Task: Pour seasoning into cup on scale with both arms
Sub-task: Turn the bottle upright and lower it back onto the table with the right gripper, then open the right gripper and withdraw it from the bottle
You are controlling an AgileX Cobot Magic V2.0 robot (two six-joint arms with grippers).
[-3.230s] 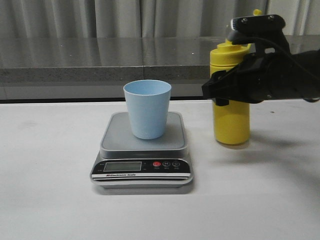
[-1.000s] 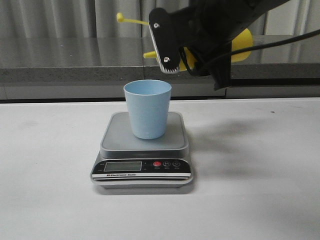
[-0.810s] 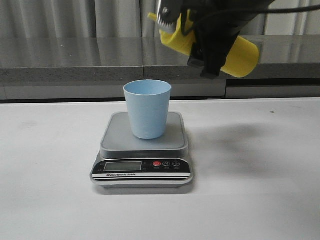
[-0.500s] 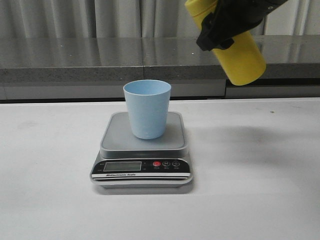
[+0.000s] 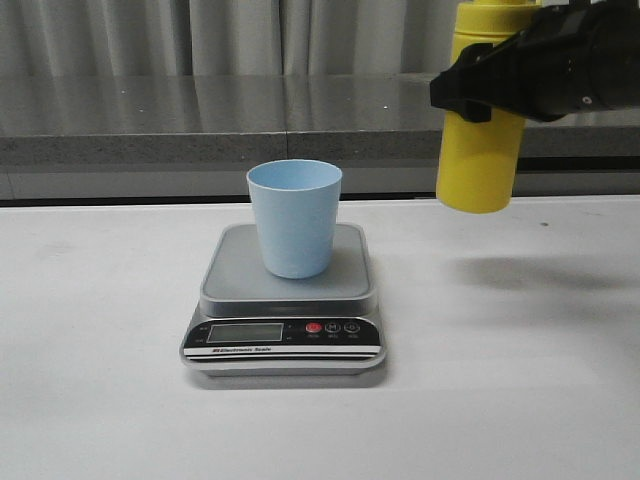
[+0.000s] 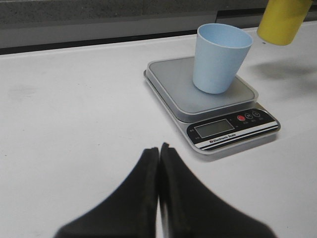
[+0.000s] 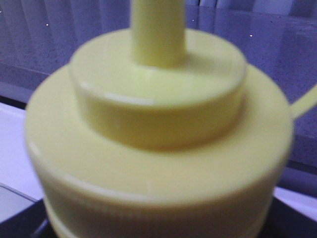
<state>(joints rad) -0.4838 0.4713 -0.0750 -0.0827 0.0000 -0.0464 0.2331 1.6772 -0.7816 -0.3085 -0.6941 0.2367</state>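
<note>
Yellow plastic dominates the right of the front view: the bottle [image 5: 480, 150] hangs upright in the air, its long axis vertical, its base well clear of the white desk [image 5: 520, 380] and its top cut off by the frame edge. The right fingers [image 5: 500, 80] are clenched around its upper body, the dark housing wrapping it from the right side. The right wrist view looks straight onto the ribbed shoulder and the pointed nozzle [image 7: 157, 29], with a thin strand of the tethered cap [image 7: 304, 101] trailing off to one side; the cap itself is out of sight, so I cannot tell whether the nozzle tip is open.

The pale blue cup [image 5: 295, 218] stands upright on the grey platform of the scale [image 5: 285, 335], toward the back of it, mouth open and showing nothing inside. The display is too small to read.

What the next move turns on is this: the cup lies to the robot's left of the bottle and lower, well apart from it, so the bottle is not over the mouth. To pour, my judgement is that it must travel left and tip its nozzle down toward the cup.

The left fingers [image 6: 158, 198] are pressed together, empty, well above the desk on the near left of the scale. The right arm is the nearer one to the bottle; the left sits closer to the scale.
</note>
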